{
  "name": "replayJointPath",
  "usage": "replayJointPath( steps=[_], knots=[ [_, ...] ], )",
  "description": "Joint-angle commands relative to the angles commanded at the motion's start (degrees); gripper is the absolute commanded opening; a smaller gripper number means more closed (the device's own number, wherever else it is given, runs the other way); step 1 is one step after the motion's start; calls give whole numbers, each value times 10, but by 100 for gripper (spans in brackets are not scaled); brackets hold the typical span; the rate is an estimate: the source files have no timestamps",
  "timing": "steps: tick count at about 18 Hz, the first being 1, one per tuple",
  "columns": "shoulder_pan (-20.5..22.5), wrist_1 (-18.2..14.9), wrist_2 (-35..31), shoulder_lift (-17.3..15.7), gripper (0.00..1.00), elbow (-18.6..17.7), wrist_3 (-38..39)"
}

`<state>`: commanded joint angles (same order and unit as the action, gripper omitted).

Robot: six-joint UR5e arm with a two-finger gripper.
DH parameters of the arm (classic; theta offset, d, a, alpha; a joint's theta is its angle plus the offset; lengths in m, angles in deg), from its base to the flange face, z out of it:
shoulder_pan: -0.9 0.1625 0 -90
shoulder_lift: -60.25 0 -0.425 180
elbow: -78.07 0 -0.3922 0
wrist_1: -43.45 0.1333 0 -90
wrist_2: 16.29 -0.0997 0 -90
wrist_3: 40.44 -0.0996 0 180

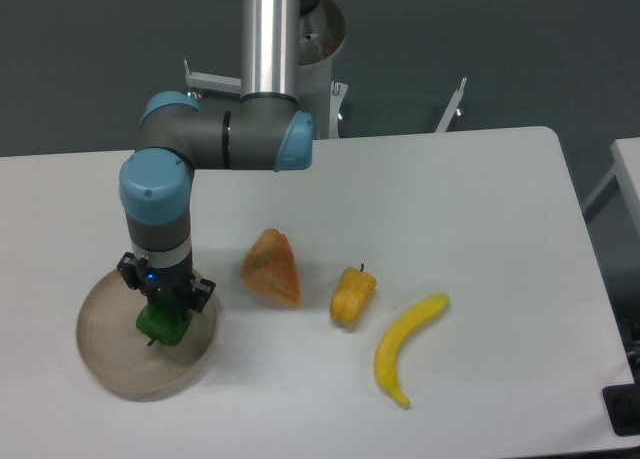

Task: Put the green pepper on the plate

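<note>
We see a white table filling most of the view, with a dark floor beyond its far edge. Over its left half stands the grey arm with light-blue joint caps, its silver upper tube rising out of the top of the picture and its last link pointing straight down above the plate.

The plate, round, shallow and beige-tan with a low raised rim, lies near the table's front left corner. The arm's wrist ends over the plate's right half, and there the gripper is pinching the green pepper between its dark fingers. We can see the pepper's glossy green body below the fingers, inside the plate's outline, right of the plate's middle. We cannot tell whether the pepper touches the plate's surface or hangs just above it.

To the right of the plate, apart from it, lies an orange wedge-shaped food item with its narrow end pointing away from us. Further right lies a banana, curved, running from upper right to lower left. Between the wedge and the banana sits a yellow-orange pepper with a short dark stem at its top, touching neither.
</note>
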<state>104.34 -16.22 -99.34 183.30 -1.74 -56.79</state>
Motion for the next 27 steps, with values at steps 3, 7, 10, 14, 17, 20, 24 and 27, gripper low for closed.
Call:
replayJointPath(
  steps=[3, 7, 10, 14, 17, 20, 24, 27],
  knots=[
    [-4, 0, 0, 5, 27, 0, 1],
    [-4, 1, -1, 5, 31, 0, 0],
    [-4, 1, -1, 8, 31, 0, 0],
    [-4, 1, -1, 9, 31, 0, 0],
    [-4, 2, -1, 10, 35, 0, -1],
    [-4, 1, -1, 7, 68, 0, -2],
    [-4, 1, -1, -2, 98, 1, -6],
    [0, 1, -1, -13, 100, 1, -14]
  ],
)
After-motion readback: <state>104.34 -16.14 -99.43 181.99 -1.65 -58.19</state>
